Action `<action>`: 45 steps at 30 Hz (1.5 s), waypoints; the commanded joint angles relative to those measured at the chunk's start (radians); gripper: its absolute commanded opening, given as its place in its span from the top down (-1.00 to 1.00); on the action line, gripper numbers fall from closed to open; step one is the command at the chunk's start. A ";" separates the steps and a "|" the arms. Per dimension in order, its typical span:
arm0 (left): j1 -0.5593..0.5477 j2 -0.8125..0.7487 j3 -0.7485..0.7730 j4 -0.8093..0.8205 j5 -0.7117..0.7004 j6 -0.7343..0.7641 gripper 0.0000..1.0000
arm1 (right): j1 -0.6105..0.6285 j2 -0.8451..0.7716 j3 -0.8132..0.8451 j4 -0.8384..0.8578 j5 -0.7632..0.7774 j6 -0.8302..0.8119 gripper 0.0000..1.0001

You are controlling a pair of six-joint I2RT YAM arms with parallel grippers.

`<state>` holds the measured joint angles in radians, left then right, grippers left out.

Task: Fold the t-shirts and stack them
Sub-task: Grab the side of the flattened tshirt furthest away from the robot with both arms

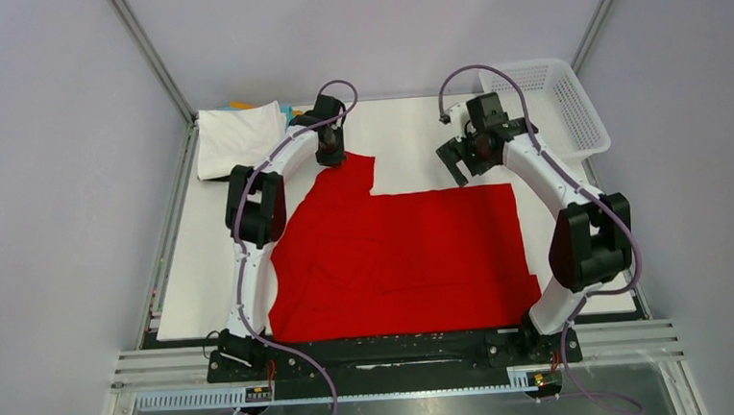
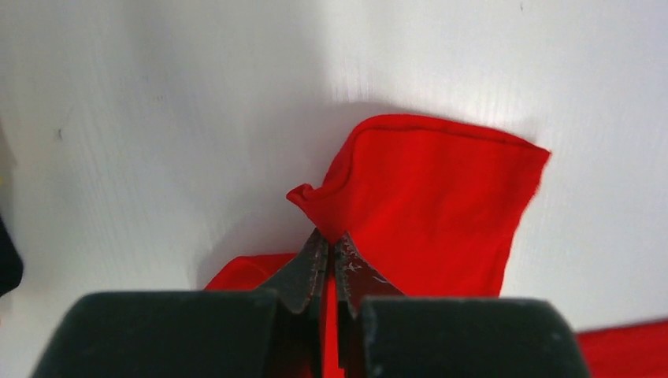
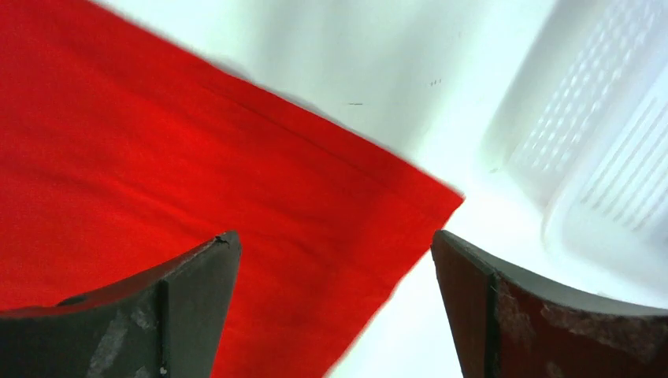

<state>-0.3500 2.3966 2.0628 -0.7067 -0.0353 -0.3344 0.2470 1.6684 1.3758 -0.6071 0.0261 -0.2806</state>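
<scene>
Left pincer (image 2: pixel 331 246) pinches red t-shirt (image 1: pixel 404 253) sleeve edge; right pincer (image 3: pixel 332 238) gapes over corner

A white flat table (image 1: pixel 407 138) carries a spread bright red cloth t-shirt (image 1: pixel 414 257). Beyond it to the left lies a white-topped stack of folded cloth t-shirts (image 1: pixel 238 134), and beyond it to the right a white plastic mesh basket (image 1: pixel 578 108).

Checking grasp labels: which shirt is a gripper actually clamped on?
The red t-shirt, spread open mid-table: the left gripper is shut on its far sleeve. The folded white shirt in the far-left corner lies apart, with no gripper on it.
</scene>
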 commanded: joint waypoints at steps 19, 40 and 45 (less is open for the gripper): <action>0.003 -0.371 -0.376 0.255 0.084 -0.031 1.00 | -0.048 0.447 0.340 -0.393 -0.004 -0.794 -0.94; 0.008 -0.416 -0.414 0.255 -0.017 -0.043 1.00 | -0.121 0.568 0.420 -0.409 -0.050 -0.767 -0.16; 0.007 -0.432 -0.420 0.258 -0.028 -0.047 1.00 | -0.121 0.596 0.455 -0.414 -0.047 -0.732 0.08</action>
<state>-0.3481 2.0411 1.6463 -0.4965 -0.0345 -0.3706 0.1242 2.2433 1.7771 -0.9867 -0.0189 -1.0428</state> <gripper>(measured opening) 0.018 0.496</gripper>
